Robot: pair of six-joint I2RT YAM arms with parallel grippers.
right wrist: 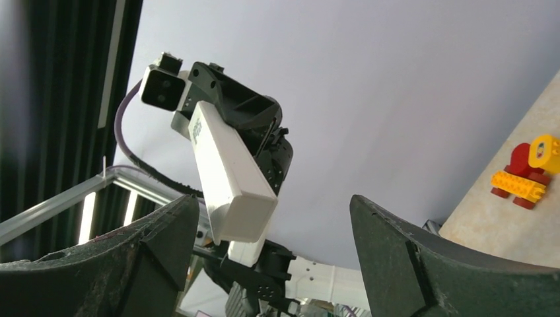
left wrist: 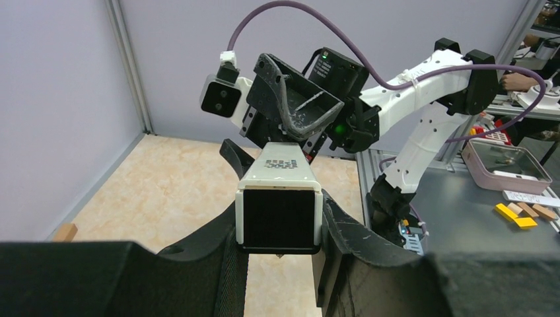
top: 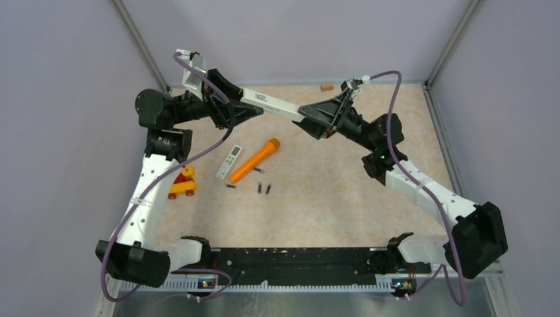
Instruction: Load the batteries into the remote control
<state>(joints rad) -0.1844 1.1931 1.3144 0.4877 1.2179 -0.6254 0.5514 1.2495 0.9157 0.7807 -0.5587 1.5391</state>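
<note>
A long white bar with a dark end face hangs in the air over the back of the table. My left gripper [top: 232,109] is shut on it; in the left wrist view the white bar [left wrist: 279,198] sits clamped between the two black fingers of that gripper [left wrist: 280,221]. My right gripper [top: 315,119] stands open at the bar's other end. In the right wrist view its jaws [right wrist: 274,218] are wide apart and the white bar [right wrist: 228,172] lies near the left finger. Several batteries [top: 259,188] lie on the table.
An orange tube [top: 254,160] and the remote control lie left of centre on the table [top: 343,198]. A yellow and red toy [top: 183,183] stands by the left arm. A small wooden block [top: 325,86] sits at the back edge.
</note>
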